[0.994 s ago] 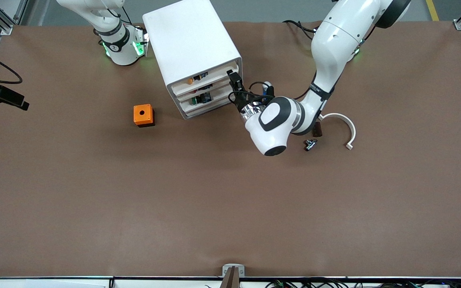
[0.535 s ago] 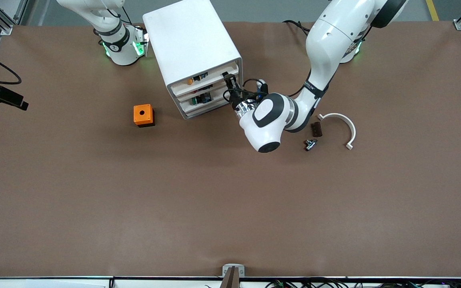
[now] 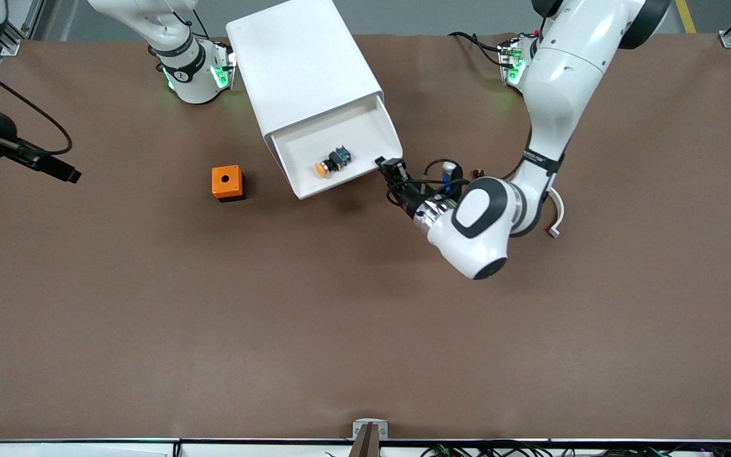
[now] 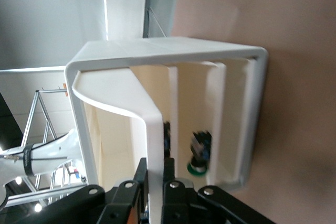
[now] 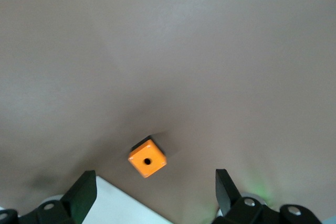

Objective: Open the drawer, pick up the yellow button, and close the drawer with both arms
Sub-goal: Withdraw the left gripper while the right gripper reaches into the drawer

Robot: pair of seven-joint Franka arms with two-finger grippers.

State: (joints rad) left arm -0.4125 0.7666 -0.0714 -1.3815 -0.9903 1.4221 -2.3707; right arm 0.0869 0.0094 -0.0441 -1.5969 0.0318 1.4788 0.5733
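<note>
— Drawer (image 3: 365, 136), top of the cabinet (image 3: 302, 63): where does it stand?
— Pulled out toward the front camera, with the left gripper (image 3: 393, 171) clamped on its front lip (fingers pinched tight on the white edge).
— And the button (image 3: 332, 162)?
— Lying inside the drawer, near that front wall.
— The right gripper (image 5: 152, 192)?
— Moving high above the table near the orange cube (image 3: 227, 183) beside the cabinet, fingers spread wide.
</note>
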